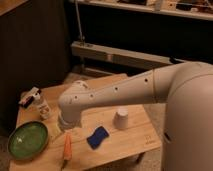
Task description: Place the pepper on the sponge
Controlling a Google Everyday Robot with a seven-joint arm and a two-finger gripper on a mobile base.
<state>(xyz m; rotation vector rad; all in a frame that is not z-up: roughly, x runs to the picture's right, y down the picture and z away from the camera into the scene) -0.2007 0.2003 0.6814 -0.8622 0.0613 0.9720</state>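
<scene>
The orange pepper (67,146) lies on the wooden table (136,141) near its front edge, pointing toward the camera. The dark-blue sponge (97,137) lies flat just to its right, a short gap apart. My gripper (59,133) hangs below the white arm's wrist, just above and slightly left of the pepper's far end. It is open and holds nothing. The wrist hides most of the fingers.
A green bowl (27,140) sits at the front left. A small white bottle (43,106) and a dark-and-white item (29,97) stand at the back left. A white cup (121,118) stands right of the sponge. A dark wall and metal rails rise behind the table.
</scene>
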